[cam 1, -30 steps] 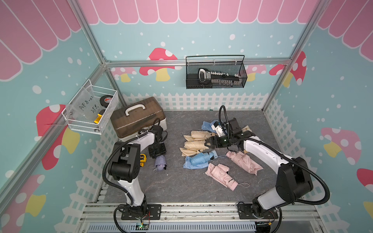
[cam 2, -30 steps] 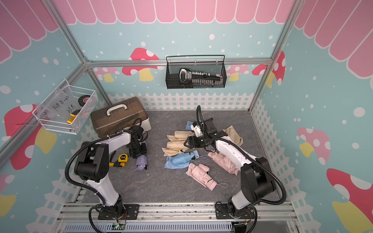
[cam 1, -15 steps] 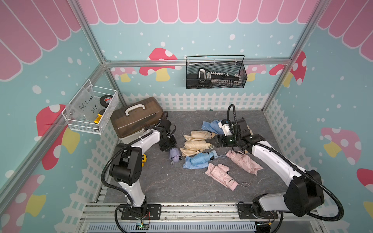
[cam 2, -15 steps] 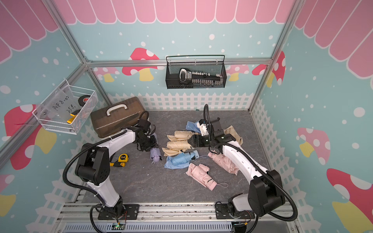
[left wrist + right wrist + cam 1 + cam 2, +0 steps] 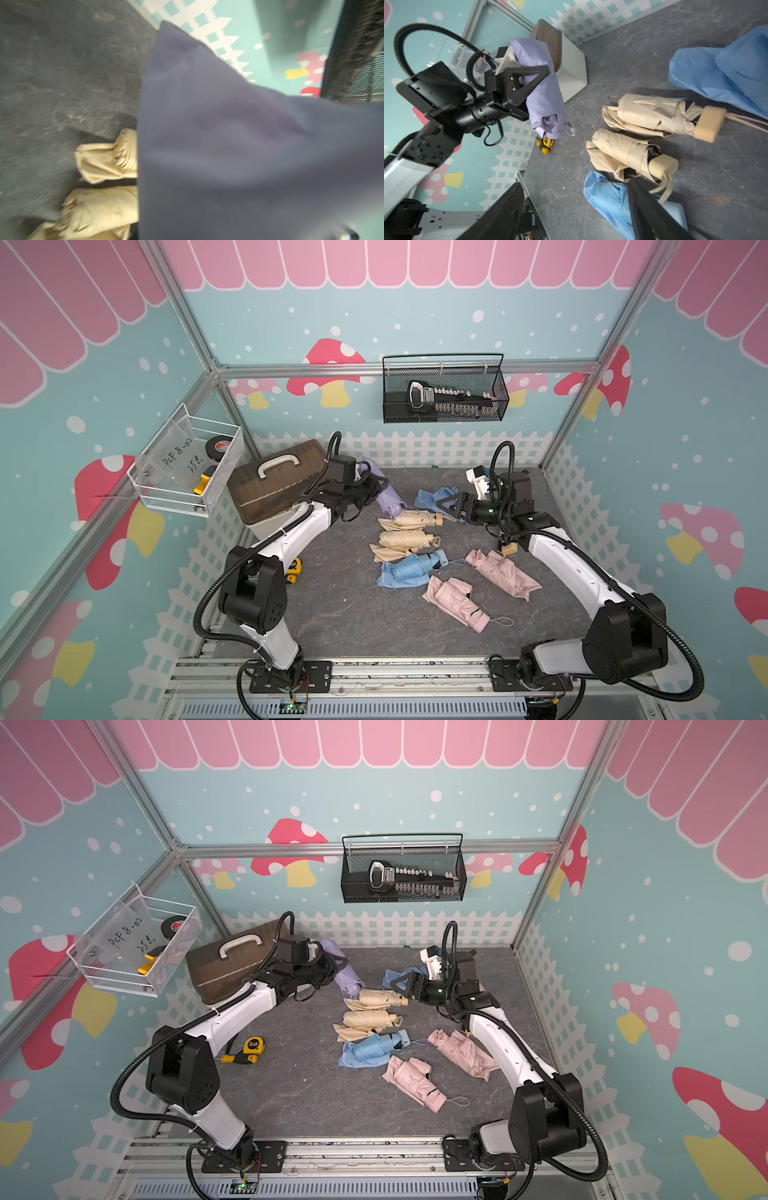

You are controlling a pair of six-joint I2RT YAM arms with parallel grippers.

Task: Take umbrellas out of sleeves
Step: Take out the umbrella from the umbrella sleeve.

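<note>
Between the fingers of the left gripper [image 5: 376, 490], in both top views: lilac sleeve [image 5: 388, 501] pinched, long axis tilted, lower end pointing down at the mat [image 5: 340, 614]. Jaws of the right gripper [image 5: 445, 508] spread, empty, tips well above the handle of a beige umbrella [image 5: 415, 519] that lies flat, handle toward them.

Left wrist: blurred sleeve fills much of the frame.

Right wrist: sleeve mouth faces down, lilac umbrella [image 5: 551, 124] peeking out below the left gripper.
</note>
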